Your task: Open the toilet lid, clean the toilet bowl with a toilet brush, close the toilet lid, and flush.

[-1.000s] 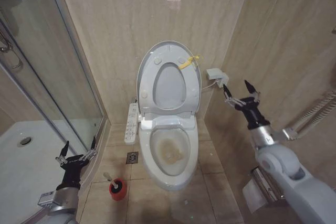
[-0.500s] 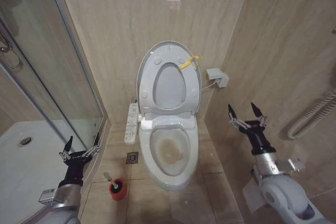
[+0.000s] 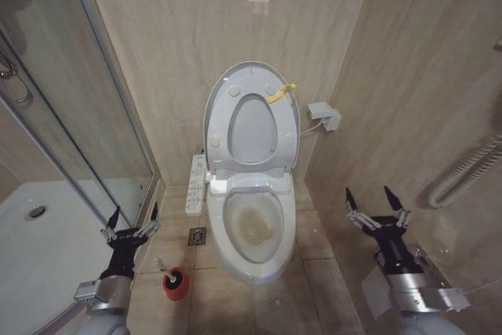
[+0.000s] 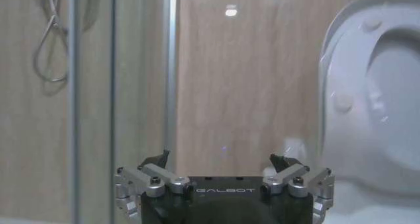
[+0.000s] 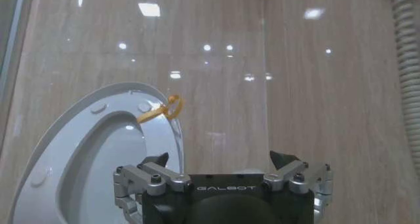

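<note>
Left gripper [image 3: 132, 220] is sitting at lower left of the head view, fingers spread apart and gripping nothing, tips pointing up-frame, hanging over the floor tiles by the glass shower door [image 3: 94, 107]. Right gripper [image 3: 376, 203] is sitting at lower right, fingers likewise splayed wide with nothing between them, pointing up-frame beside the right wall.

Toilet brush [image 3: 168, 271] is resting just right of the left arm, near the frame bottom: pale handle slanting toward upper left, dark head end sitting down in the red holder [image 3: 176, 285]. Small floor drain [image 3: 198, 235] is lying just above it, next to the bowl's left side.

Toilet bowl [image 3: 255, 229] is occupying lower centre, long axis running bottom-to-top of the frame, narrow front end facing the camera, brownish stain showing inside. White button panel [image 3: 196, 182] is running along its left side, parallel to that axis.

Toilet lid [image 3: 252, 115] is standing raised at upper centre, leaning against the back wall with the seat ring folded up against it, long axis near vertical, yellow tag [image 3: 281, 92] sticking out at its upper right edge. Small white box [image 3: 325, 116] is hanging on the wall right of the lid, cable trailing toward the toilet.
</note>
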Controlling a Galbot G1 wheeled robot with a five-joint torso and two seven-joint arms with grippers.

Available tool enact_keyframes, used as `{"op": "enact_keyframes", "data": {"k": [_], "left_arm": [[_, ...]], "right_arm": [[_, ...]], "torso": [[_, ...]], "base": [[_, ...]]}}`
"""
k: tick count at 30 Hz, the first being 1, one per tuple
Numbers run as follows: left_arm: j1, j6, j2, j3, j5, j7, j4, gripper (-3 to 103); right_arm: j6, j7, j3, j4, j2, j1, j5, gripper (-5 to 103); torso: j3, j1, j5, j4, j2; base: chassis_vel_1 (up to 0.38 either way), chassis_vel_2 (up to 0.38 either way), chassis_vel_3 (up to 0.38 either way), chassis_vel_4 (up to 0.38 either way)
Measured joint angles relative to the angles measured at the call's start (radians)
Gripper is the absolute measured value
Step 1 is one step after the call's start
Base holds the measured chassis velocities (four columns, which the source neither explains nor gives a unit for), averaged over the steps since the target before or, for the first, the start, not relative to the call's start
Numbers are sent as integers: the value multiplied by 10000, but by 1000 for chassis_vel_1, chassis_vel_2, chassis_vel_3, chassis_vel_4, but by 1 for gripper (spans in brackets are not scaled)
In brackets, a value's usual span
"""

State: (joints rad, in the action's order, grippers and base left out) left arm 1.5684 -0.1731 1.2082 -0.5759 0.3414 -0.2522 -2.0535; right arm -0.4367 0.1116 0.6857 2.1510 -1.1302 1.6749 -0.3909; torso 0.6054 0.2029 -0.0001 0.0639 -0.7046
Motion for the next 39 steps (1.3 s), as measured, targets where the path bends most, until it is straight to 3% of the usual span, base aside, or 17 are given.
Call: {"op": "enact_keyframes", "data": {"k": [8, 11, 17, 21, 23, 29, 33, 39], "left_arm": [[319, 323, -130, 76, -631, -478, 255, 100], [634, 554, -642, 18, -1170, -877, 416, 100], [688, 323, -1376, 96, -1207, -900, 1333, 100], [286, -112, -1356, 767, -510, -398, 2142, 100], [-35, -586, -1113, 1152, -353, 298, 2607, 100], [-380, -1322, -670, 1687, -1265, 1031, 3979, 100], [-511, -1552, -502, 1877, -1712, 1229, 4630, 100], [-749, -1486, -198, 1973, -2196, 1031, 5245, 100]], "right_arm": [[291, 291, -295, -223, -476, -1014, 23, 100], [489, 491, -544, -483, -836, -1460, 157, 100], [572, 647, -987, -699, -1255, -1871, 438, 100], [713, 689, -1222, -864, -1727, -2156, 785, 100], [736, 698, -1405, -982, -1845, -2207, 898, 100], [925, 835, -1224, -1101, -1528, -2321, 719, 100], [1084, 1040, -772, -1077, -1121, -2324, 292, 100], [1199, 1244, -315, -1126, -618, -2389, -256, 100]], "torso": [[0, 1, -2, 1, 1], [0, 0, 0, 2, 1], [0, 1, -1, 2, 1], [0, 0, -3, 3, 2], [1, 1, -2, 4, 1], [1, 0, 0, 0, 1], [0, 0, 0, 2, 1], [1, 0, 3, 2, 1]], "base": [[0, 0, 0, 0], [0, 0, 0, 0], [0, 0, 0, 0], [0, 0, 0, 0], [0, 0, 0, 0], [0, 0, 0, 0], [0, 0, 0, 0], [0, 0, 0, 0]]}}
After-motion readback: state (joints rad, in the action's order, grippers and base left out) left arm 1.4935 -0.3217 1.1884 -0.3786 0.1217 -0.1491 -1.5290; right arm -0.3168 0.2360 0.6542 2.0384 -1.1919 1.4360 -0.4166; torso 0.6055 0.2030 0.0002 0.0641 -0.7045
